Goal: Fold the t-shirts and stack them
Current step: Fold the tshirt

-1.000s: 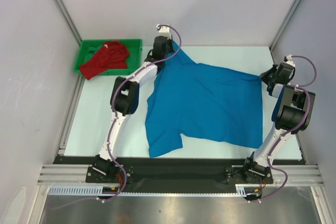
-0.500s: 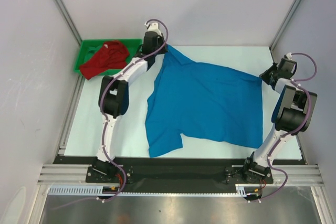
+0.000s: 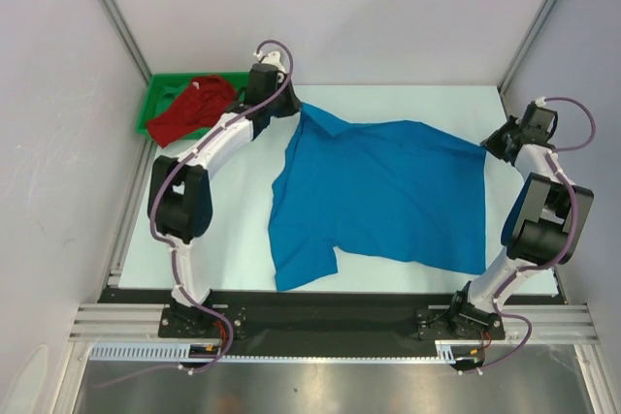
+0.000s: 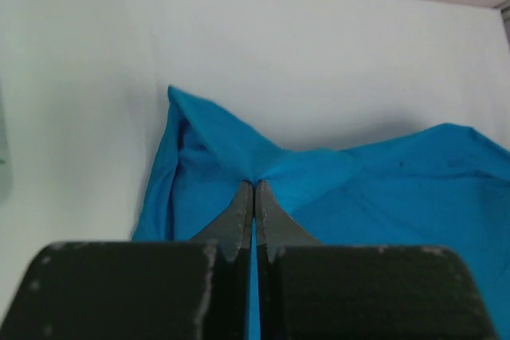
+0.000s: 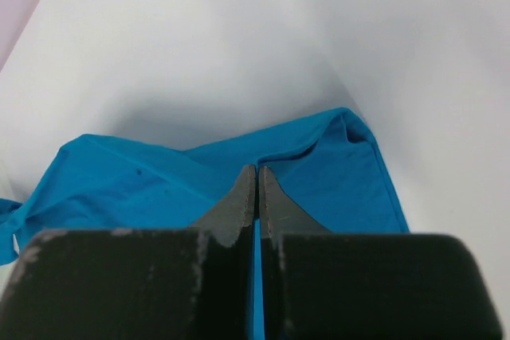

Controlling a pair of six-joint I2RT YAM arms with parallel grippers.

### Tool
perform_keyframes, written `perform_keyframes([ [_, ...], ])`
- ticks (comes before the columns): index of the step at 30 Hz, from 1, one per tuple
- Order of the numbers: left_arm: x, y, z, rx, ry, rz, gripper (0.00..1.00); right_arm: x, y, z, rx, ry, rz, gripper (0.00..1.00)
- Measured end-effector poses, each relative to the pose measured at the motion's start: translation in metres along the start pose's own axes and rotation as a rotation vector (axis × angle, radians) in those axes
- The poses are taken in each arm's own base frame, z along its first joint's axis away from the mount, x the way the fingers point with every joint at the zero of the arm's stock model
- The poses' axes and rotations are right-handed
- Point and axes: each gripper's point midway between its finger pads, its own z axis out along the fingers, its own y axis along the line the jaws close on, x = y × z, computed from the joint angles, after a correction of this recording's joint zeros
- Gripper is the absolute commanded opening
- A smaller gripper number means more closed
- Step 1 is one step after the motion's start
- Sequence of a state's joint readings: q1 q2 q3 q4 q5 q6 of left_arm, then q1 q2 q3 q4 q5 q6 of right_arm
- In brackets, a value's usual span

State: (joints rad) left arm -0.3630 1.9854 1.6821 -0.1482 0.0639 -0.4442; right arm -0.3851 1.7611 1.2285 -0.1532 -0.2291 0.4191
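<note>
The bright blue t-shirt lies spread over the middle of the white table. My left gripper is shut on its far left corner; the wrist view shows the jaws pinching a fold of blue cloth. My right gripper is shut on the far right corner, with blue cloth between the jaws. The red t-shirt lies crumpled in the green tray at the far left.
The left arm stretches along the table's left side, next to the green tray. Metal frame posts stand at the far corners, and white walls close in the sides. The table's near edge runs in front of the shirt.
My left gripper has moved left toward the tray, pulling the blue shirt's far left corner with it. My right gripper has risen slightly. The shirt's top edge is stretched wider.
</note>
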Motion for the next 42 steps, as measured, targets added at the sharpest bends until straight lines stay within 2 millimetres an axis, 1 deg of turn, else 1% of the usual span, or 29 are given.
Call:
perform_keyframes([
  [3, 0.018, 0.009, -0.006, -0.027, 0.055, -0.007, 0.00, 0.008, -0.003, -0.006, 0.011, 0.019, 0.007, 0.00],
  [8, 0.051, 0.022, -0.023, -0.072, 0.145, -0.041, 0.00, 0.030, -0.021, -0.017, 0.053, 0.070, 0.037, 0.00],
  [12, 0.062, 0.025, -0.044, -0.087, 0.167, -0.080, 0.00, 0.043, -0.034, -0.021, 0.081, 0.098, 0.061, 0.00],
  [17, 0.072, 0.021, -0.077, -0.075, 0.170, -0.143, 0.00, 0.044, -0.039, -0.023, 0.092, 0.099, 0.070, 0.00],
  [22, 0.088, 0.020, -0.096, -0.057, 0.198, -0.181, 0.00, 0.042, -0.040, -0.024, 0.093, 0.094, 0.072, 0.00],
  [30, 0.108, 0.019, -0.112, -0.030, 0.240, -0.218, 0.00, 0.042, -0.041, -0.024, 0.097, 0.093, 0.072, 0.00],
  [35, 0.129, 0.022, -0.125, -0.023, 0.273, -0.240, 0.00, 0.041, -0.041, -0.024, 0.101, 0.090, 0.071, 0.00],
  [39, 0.140, 0.025, -0.127, -0.027, 0.295, -0.246, 0.00, 0.040, -0.042, -0.024, 0.106, 0.086, 0.070, 0.00],
  [42, 0.142, 0.026, -0.128, -0.026, 0.301, -0.247, 0.00, 0.040, -0.044, -0.025, 0.115, 0.082, 0.070, 0.00],
])
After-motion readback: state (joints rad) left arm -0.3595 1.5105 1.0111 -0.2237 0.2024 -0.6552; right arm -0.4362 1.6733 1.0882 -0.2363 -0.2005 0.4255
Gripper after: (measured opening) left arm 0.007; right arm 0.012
